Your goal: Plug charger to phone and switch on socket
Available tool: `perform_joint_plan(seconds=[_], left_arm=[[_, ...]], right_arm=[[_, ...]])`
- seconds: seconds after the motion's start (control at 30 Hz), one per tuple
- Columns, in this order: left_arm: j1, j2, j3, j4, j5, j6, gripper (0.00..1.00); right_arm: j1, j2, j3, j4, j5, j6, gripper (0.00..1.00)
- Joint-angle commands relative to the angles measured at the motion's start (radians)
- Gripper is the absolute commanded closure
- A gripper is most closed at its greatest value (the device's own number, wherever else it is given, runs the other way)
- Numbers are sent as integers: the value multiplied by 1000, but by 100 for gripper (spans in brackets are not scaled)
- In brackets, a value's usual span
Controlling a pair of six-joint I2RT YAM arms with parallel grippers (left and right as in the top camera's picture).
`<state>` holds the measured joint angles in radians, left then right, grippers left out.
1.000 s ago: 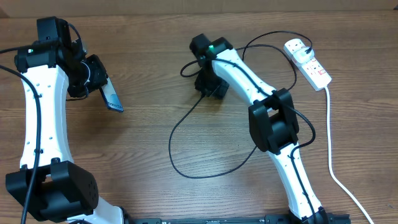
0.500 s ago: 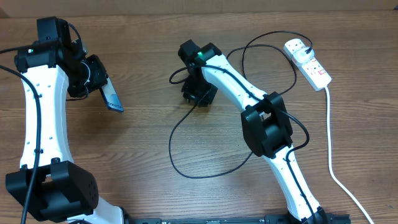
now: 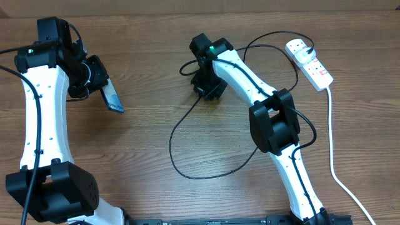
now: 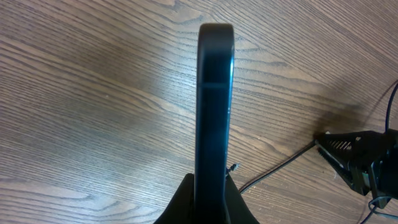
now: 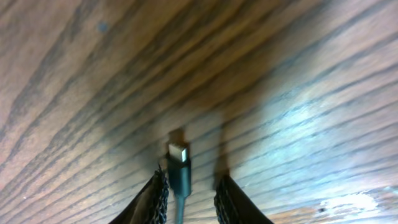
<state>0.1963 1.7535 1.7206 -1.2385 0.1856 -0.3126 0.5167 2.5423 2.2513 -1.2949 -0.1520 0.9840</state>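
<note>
My left gripper is shut on the phone and holds it off the table at the left; in the left wrist view the phone stands edge-on between the fingers. My right gripper is low over the table's middle. In the right wrist view its jaws stand apart, with the charger's connector tip between them, against the left finger and clear of the right one. The charger's black cable loops over the table to its white plug in the socket at the far right.
The socket's thick white cord runs down the right side to the front edge. The black cable makes a wide loop in front of the right arm and another behind it.
My right gripper swung left, then came back right to about where it was a second ago. The left arm and phone have not moved.
</note>
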Motion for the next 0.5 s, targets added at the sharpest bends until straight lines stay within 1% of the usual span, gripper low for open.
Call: perform_joint_plan(seconds=[0.0,0.23,0.33,0.47], left_arm=[[-8,-7,10,2,-1,-9,96],[-8,-7,10,1,-1,-9,96],[-8,-7,10,0,-1,-9,96],[-8,-7,10,-6,-2,-9,96]], right_arm=[[17,-19,-7,0,13,11,72],[58,-15,-7,0,14,15,73],[64,-15,-7,0,36,42,73],[65,-15,-7,0,83,42,73]])
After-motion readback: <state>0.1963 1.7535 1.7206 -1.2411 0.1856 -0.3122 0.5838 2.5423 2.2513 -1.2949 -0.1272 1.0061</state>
